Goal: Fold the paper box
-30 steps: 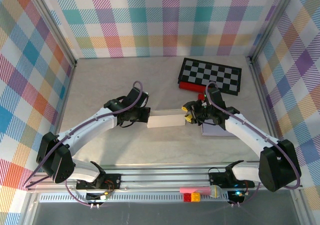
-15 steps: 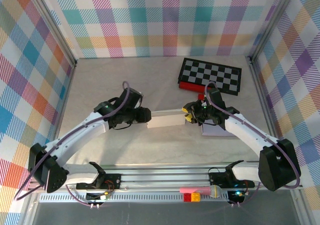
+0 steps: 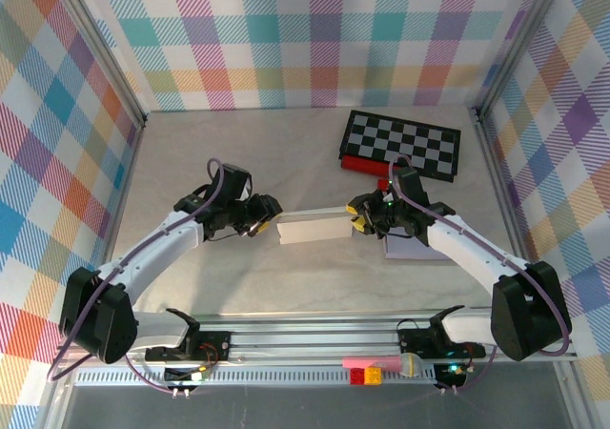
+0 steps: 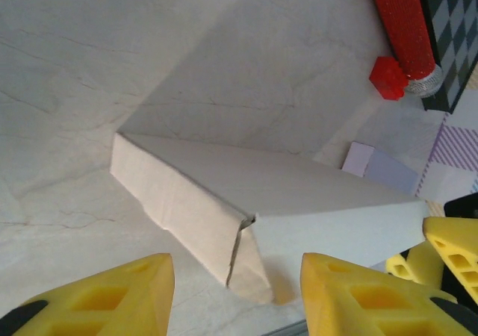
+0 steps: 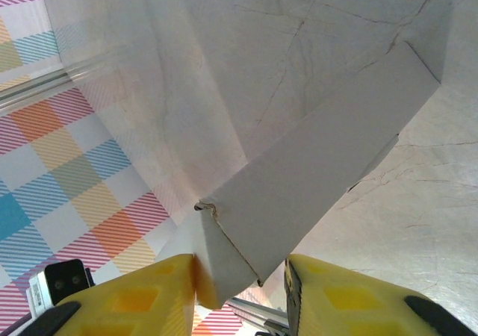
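The paper box point(image 3: 313, 229) is standing upright, opened out, on the table at mid-frame of the top view. Its right end is sitting pinched in the right gripper point(image 3: 358, 221), whose fingers are partly closed. The left gripper point(image 3: 254, 226) is hovering just beside the left end, half open and holding nothing. With only one end held, a push is risking the box pivoting or slipping, and so creasing crookedly.

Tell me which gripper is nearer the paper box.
Right. The right gripper clamps the paper box by its right end, between its fingers; the left gripper stands open just off the box's left end, not touching it.
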